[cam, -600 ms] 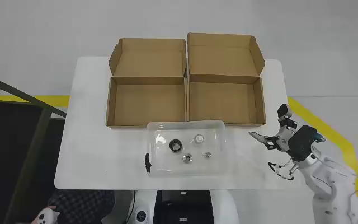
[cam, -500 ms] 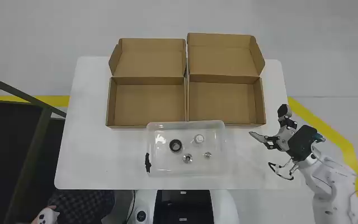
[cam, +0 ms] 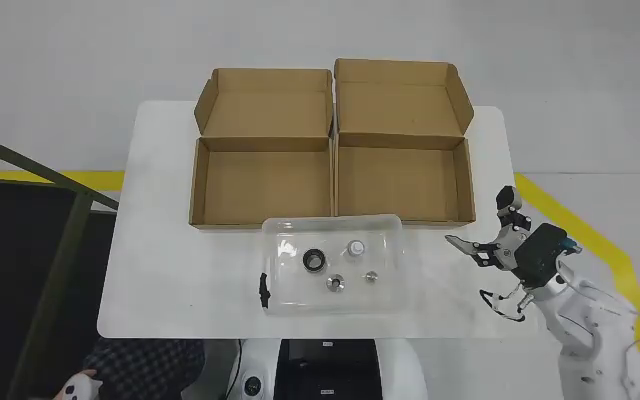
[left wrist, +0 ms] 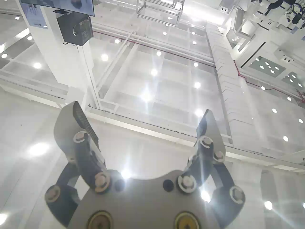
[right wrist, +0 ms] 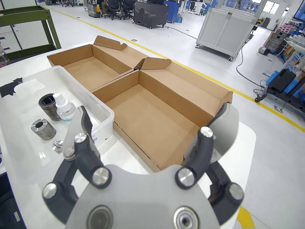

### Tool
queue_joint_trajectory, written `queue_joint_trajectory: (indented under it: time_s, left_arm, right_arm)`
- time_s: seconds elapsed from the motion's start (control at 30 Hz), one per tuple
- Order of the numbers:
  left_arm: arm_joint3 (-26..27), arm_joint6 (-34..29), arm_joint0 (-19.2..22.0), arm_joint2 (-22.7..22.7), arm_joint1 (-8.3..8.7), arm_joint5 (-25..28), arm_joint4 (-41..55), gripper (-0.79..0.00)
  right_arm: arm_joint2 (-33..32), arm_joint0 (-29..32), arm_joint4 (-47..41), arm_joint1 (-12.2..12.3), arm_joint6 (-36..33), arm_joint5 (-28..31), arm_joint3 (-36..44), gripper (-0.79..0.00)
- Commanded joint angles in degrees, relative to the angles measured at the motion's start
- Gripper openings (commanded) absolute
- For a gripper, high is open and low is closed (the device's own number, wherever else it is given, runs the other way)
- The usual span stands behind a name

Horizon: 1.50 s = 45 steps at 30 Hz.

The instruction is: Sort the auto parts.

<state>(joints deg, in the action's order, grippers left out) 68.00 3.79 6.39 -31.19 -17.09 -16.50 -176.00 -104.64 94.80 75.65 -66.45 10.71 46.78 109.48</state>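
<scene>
The parts (cam: 335, 282) lie in the tray (cam: 403, 265) at the desk's (cam: 160, 200) front, just left of the right tool (cam: 468, 268), which is open, empty and probably nearer. The left tool (left wrist: 141, 108), also open, faces the ceiling.

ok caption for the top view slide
Right claw open beside the clear bin of auto parts, two empty cardboard boxes beyond it.

The rounded bench (cam: 160, 200) is plain white. The left open cardboard box (cam: 262, 185) and the right open cardboard box (cam: 402, 182) are unprinted brown. The clear plastic tray (cam: 390, 222) bears a ragged black patch (cam: 263, 290). Inside stand a dark, perhaps black, metal cylinder (right wrist: 48, 107), a dull grey steel sleeve (right wrist: 43, 129), a clear spray bottle with white cap (right wrist: 64, 110) and a small silvery fitting (right wrist: 57, 145).
</scene>
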Motion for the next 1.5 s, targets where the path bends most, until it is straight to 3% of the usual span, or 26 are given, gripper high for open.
queue_joint_trajectory:
  time_s: [0.0, 0.37, 0.67, 1.03, 1.47]
  left_arm:
    - [0.0, 0.0, 0.0, 0.0, 0.00, 0.0, 0.0, 0.000]
    - [0.0, 0.0, 0.0, 0.0, 0.00, 0.0, 0.0, -0.001]
    - [0.0, 0.0, 0.0, 0.0, 0.00, 0.0, 0.0, 0.000]
    - [0.0, 0.0, 0.0, 0.0, 0.00, 0.0, 0.0, 0.000]
    - [0.0, 0.0, 0.0, 0.0, 0.00, 0.0, 0.0, 0.000]
  right_arm:
    - [0.0, 0.0, 0.0, 0.0, 0.0, 0.0, 0.0, 0.000]
    - [0.0, 0.0, 0.0, 0.0, 0.0, 0.0, 0.0, -0.001]
    - [3.6, -2.0, 1.3, 0.6, -9.1, 2.1, 3.1, 0.000]
    - [15.0, -6.5, 0.5, 1.1, -23.4, 6.9, 9.1, 0.000]
    - [29.3, -13.1, 0.9, 0.8, -35.6, 4.2, 7.2, 0.000]
